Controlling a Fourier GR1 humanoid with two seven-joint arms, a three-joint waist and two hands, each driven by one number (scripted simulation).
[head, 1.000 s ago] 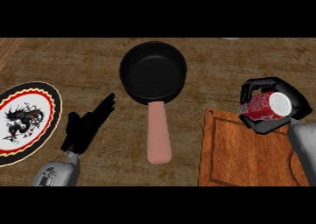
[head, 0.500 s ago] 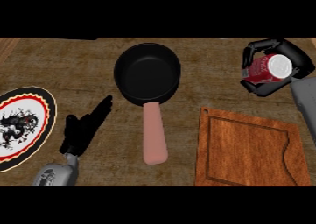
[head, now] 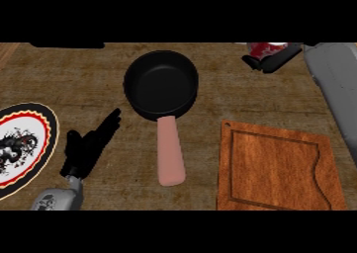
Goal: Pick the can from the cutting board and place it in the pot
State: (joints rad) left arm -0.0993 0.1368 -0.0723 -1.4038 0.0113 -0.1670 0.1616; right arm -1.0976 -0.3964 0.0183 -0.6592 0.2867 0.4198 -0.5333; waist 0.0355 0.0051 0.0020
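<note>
Nearest to us, our left hand (head: 90,146) rests at the lower left with its fingers straight and relaxed, holding nothing, just beside the decorated plate (head: 20,148), while the wooden cutting board (head: 279,170) lies bare at the lower right. In the middle of the counter (head: 64,74) sits the black pot (head: 161,84), its pink handle (head: 170,153) pointing toward us. Farthest away, at the top right edge of the view, our right hand (head: 272,58) has its fingers curled around the red can (head: 267,49), which is only partly visible there and is well apart from the pot. The danger we see is that the can is carried so near the border of the view that we can hardly judge how it sits in the fingers; if it is tilted, it may fall on its side when released, and a sideways swing that comes in too low may strike the pot's rim and push the pot away. Compared with half a second ago, the can and our right hand have gone higher and farther toward the top edge, the board appears nearer the centre, and our left hand has kept its pose
</note>
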